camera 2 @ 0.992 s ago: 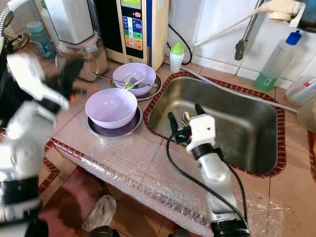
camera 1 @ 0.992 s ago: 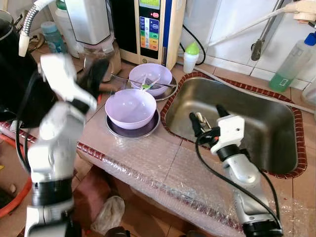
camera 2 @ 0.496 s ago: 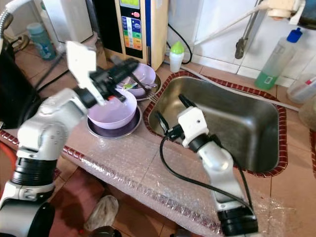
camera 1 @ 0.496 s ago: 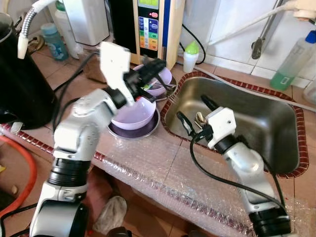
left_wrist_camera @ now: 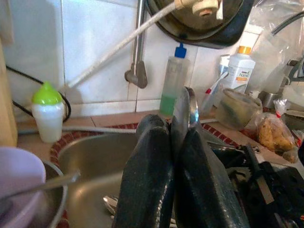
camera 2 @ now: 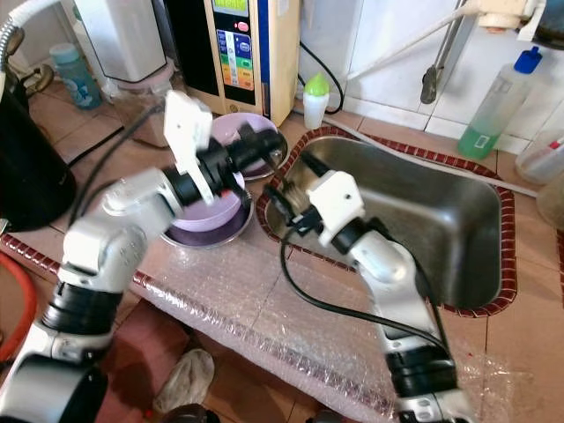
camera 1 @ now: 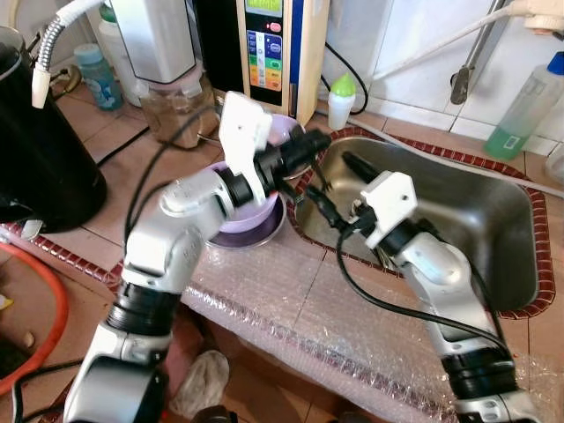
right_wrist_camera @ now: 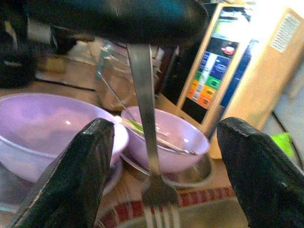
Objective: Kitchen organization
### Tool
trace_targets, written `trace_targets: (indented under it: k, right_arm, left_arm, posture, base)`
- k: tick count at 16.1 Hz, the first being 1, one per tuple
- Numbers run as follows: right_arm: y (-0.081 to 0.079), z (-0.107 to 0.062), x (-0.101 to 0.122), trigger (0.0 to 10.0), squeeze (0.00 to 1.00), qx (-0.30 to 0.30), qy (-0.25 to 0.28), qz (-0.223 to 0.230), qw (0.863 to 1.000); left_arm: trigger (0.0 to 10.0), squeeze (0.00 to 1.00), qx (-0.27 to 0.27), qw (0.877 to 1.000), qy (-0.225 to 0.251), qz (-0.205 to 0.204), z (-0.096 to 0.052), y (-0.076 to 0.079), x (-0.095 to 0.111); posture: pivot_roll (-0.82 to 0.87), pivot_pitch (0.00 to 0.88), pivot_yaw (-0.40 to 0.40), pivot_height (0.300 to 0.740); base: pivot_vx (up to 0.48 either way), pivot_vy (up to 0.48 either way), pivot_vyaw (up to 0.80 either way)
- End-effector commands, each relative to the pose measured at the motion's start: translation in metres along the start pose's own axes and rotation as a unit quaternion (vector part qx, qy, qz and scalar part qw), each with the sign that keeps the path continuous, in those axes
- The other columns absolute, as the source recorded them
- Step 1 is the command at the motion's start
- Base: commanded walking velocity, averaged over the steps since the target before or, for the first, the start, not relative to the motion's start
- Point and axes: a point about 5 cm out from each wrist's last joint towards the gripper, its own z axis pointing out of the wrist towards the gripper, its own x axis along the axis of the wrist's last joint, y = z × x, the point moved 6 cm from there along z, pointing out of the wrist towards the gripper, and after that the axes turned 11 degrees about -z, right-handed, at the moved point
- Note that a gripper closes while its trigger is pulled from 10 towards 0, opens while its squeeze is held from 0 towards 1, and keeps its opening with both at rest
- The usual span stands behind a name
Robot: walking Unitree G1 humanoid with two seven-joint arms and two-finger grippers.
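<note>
Swung over from the bowls, fork now at the sink's left edge.
Fork (right_wrist_camera: pixel 148 142) hangs tines down, long axis upright, clenched in the left gripper (camera 1: pixel 310 148) above the sink (camera 1: pixel 493 207) rim; right gripper (camera 1: pixel 333 189), fingers spread, waits just beside it, likely to receive it.

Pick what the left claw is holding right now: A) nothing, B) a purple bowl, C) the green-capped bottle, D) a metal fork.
D: the left claw is shut on the handle of a metal fork, which hangs tines down between the open right claw's fingers.
</note>
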Motion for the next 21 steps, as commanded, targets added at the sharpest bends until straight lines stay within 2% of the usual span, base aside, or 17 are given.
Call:
trace_targets:
  k: [1, 5, 10, 14, 18, 21]
  right_arm:
    - [-0.005, 0.005, 0.0, 0.0, 0.0, 0.02, 0.002, 0.02, 1.0]
    - [-0.007, 0.01, -0.006, 0.0, 0.0, 0.046, -0.004, 0.045, 0.998]
    - [0.018, 0.009, -0.027, 0.0, 0.0, 0.028, -0.042, 0.084, 0.995]
    - [0.027, 0.011, -0.029, 0.0, 0.0, 0.032, -0.043, 0.078, 0.996]
    - [0.028, 0.01, -0.03, 0.0, 0.0, 0.035, -0.042, 0.076, 0.996]
    - [0.043, 0.011, -0.032, 0.0, 0.0, 0.005, -0.045, 0.057, 0.997]
  left_arm:
    - [0.0, 0.0, 0.001, 1.0, -0.001, 0.004, 0.0, 0.001, -0.005]
    - [0.0, 0.0, 0.002, 1.0, 0.0, -0.001, 0.001, 0.002, -0.014]
    - [0.0, 0.0, -0.008, 1.0, 0.0, 0.005, 0.0, 0.006, -0.017]
    - [0.0, 0.0, -0.021, 0.999, -0.018, 0.03, -0.002, 0.009, -0.024]
    - [0.0, 0.0, -0.019, 0.998, -0.027, 0.049, -0.004, 0.007, -0.029]
    - [0.0, 0.0, -0.003, 0.997, -0.02, 0.075, -0.002, 0.004, -0.03]
  posture:
    - [-0.04, 0.0, 0.043, 0.74]
    - [-0.03, 0.0, 0.036, 0.74]
    - [-0.04, 0.004, 0.039, 0.74]
    - [-0.04, 0.006, 0.041, 0.74]
    - [-0.04, 0.004, 0.04, 0.74]
    - [-0.04, 0.006, 0.041, 0.74]
  base:
    - [0.0, 0.0, 0.0]
    - [0.0, 0.0, 0.0]
    - [0.0, 0.0, 0.0]
    - [0.0, 0.0, 0.0]
    - [0.0, 0.0, 0.0]
    - [0.0, 0.0, 0.0]
